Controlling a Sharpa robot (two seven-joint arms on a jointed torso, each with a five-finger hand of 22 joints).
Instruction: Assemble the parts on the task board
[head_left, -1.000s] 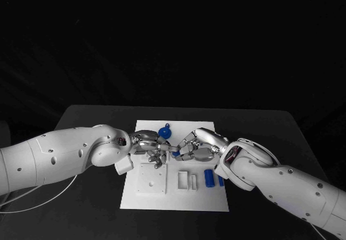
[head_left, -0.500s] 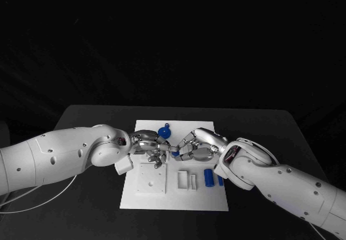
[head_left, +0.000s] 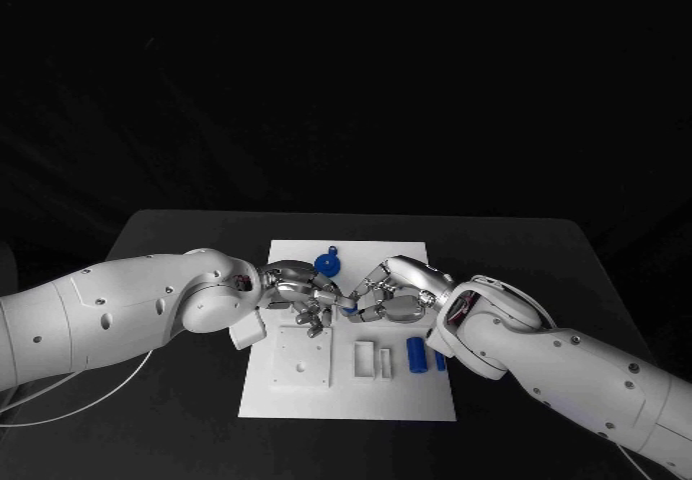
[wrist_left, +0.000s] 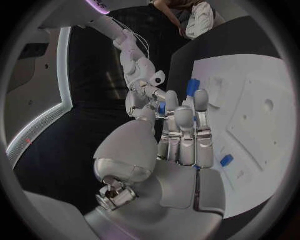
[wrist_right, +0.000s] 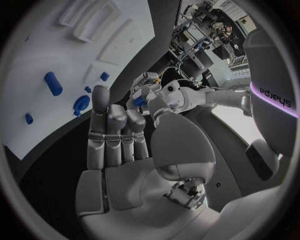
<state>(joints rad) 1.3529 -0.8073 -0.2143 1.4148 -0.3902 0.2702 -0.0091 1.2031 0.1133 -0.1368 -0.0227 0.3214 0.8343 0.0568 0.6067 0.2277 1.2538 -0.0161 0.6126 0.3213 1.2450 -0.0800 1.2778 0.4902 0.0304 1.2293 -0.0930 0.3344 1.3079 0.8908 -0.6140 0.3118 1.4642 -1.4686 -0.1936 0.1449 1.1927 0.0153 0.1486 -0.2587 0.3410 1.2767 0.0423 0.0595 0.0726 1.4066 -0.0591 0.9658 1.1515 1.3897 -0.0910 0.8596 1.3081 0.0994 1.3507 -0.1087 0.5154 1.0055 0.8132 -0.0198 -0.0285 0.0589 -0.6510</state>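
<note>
From the head view you see the left robot hand (head_left: 300, 290) and the right robot hand (head_left: 387, 297) meeting fingertip to fingertip over the middle of the task board (head_left: 351, 400) on the counter (head_left: 188, 235), a small blue part (head_left: 349, 309) pinched between them. The left wrist view shows you the blue part against that hand's fingertips (wrist_left: 192, 87). Which hand carries it you cannot tell. A round blue part (head_left: 330, 264) lies on the board's far end, a blue cylinder (head_left: 417, 356) near the right arm.
</note>
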